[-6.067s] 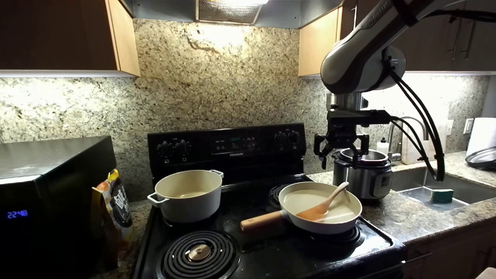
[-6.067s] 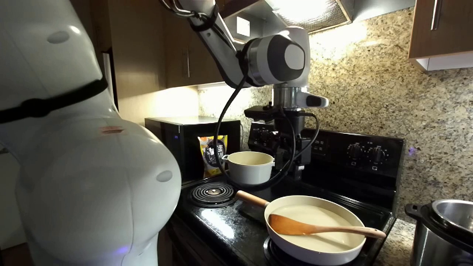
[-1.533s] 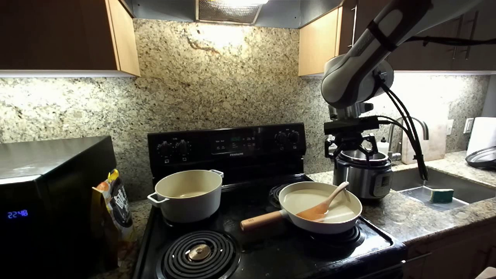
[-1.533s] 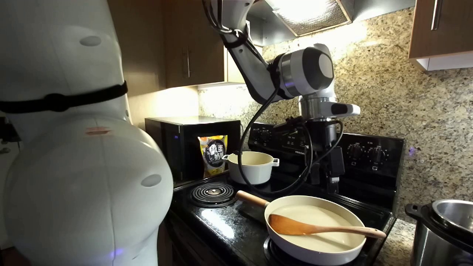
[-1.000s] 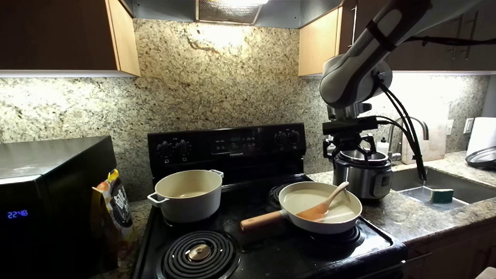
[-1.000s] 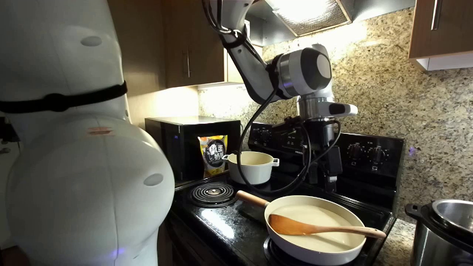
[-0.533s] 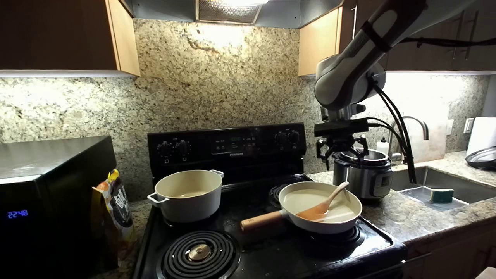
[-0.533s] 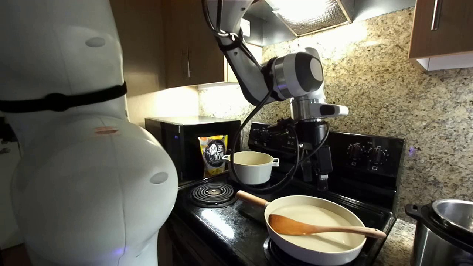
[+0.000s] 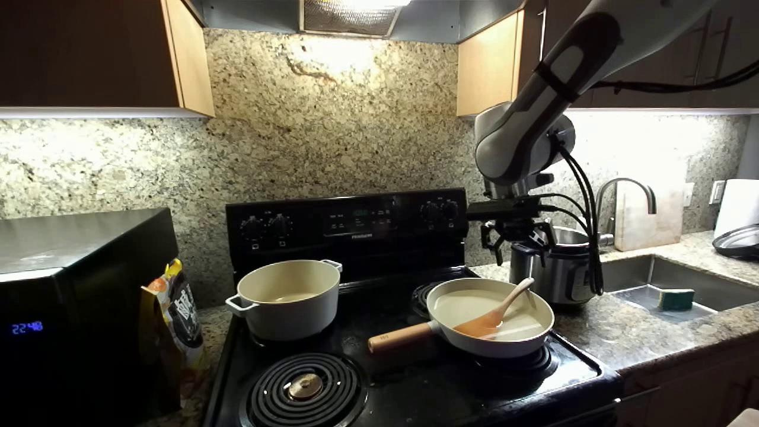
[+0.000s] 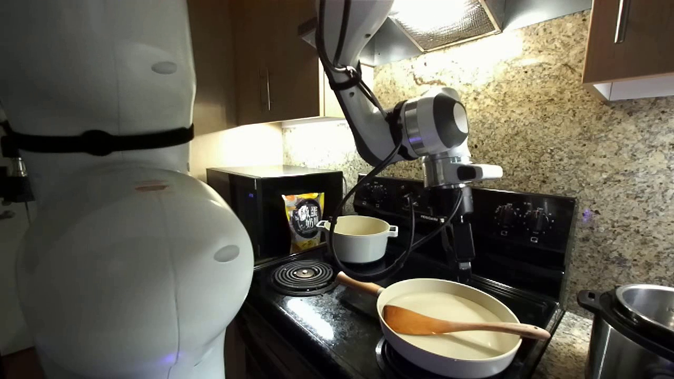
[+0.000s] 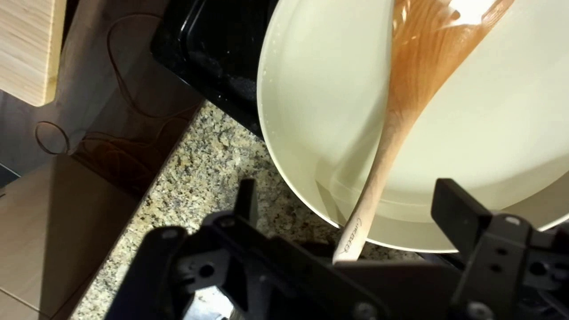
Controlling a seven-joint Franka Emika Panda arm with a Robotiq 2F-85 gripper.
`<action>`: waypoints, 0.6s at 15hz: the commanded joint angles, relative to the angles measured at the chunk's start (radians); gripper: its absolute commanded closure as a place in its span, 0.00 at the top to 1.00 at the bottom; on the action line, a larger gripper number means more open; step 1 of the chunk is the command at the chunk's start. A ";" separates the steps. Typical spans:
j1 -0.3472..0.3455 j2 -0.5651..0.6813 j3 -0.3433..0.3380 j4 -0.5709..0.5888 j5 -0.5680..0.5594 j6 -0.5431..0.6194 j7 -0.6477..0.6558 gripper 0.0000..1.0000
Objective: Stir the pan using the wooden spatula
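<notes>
Fingers point(image 11: 458, 213) spread wide; gripper point(image 9: 521, 258) above the wooden spatula point(image 9: 483, 323), apart from it. In an exterior view, coil burner point(image 9: 305, 385) at near left; pan point(image 9: 459, 302) right of it on the stove point(image 9: 415, 391), handle toward near left. Wooden spatula lies in pan, its own handle across the far-right rim. Two-handled pot point(image 9: 293, 323) farther, left. Steel cooker point(image 9: 548, 281) far right. Control panel point(image 9: 347, 222) along stove's far edge.
</notes>
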 commanded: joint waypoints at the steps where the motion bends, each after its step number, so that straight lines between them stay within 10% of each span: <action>1: 0.015 0.077 -0.031 0.052 -0.063 0.010 0.111 1.00; 9: 0.031 0.197 -0.113 0.138 -0.088 0.018 0.147 1.00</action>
